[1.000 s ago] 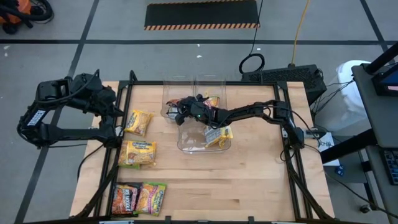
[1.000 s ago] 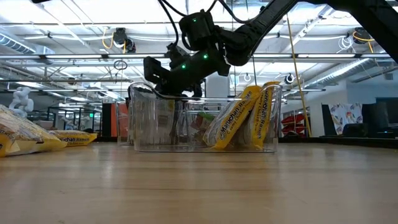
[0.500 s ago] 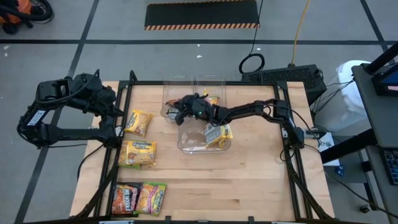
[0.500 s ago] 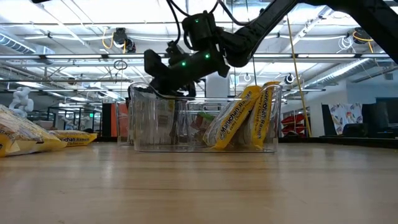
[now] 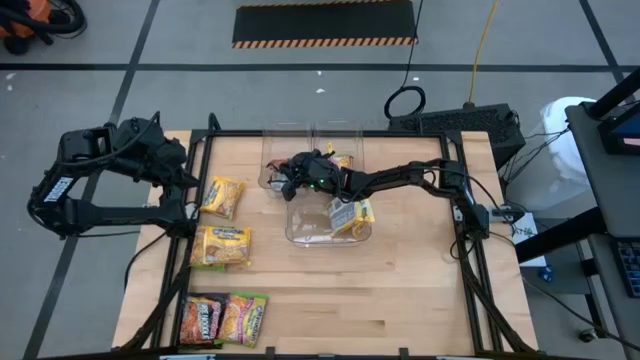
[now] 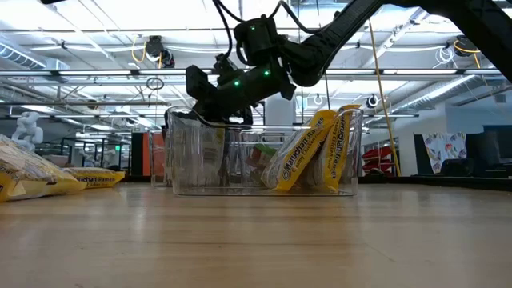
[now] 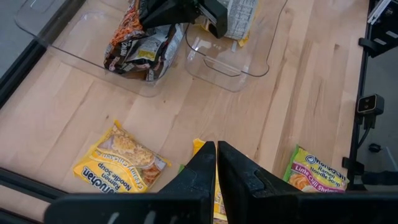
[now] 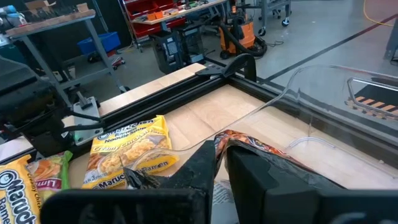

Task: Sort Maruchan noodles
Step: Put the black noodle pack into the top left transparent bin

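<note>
Right pincer half hides brown packet.

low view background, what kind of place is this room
Most likely a robotics lab or industrial workshop. Exposed ceiling beams and pipes run overhead in the low view, a red parts shelf and a workbench stand behind the table in the right wrist view, and hazard-striped floor matting lies beyond the table.

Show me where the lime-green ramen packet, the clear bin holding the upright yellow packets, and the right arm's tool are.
Lime-green flat plastic ramen packet (image 5: 246,318): high view, middle of its printed face.
Clear plastic bin with upright yellow packets (image 5: 303,234): high view, bare floor near its front wall.
Right tool (image 5: 283,181): high view, between its fingertips, over the other bin.
</note>
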Controlling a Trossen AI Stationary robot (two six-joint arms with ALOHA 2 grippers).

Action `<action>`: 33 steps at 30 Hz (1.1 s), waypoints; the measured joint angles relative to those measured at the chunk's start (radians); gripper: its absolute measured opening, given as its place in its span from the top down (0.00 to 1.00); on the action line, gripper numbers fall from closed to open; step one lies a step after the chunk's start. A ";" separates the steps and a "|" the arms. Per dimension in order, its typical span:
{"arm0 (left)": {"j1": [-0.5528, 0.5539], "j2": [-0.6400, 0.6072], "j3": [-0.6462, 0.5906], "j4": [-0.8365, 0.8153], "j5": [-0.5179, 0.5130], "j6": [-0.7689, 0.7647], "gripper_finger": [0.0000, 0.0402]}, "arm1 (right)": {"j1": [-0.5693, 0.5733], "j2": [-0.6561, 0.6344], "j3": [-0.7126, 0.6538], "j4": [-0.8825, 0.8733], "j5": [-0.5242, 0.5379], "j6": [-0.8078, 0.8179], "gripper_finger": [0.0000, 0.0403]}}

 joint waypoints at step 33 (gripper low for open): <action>0.000 0.000 0.000 0.000 0.000 0.006 0.95 | -0.006 -0.001 0.000 0.003 -0.003 0.062 0.90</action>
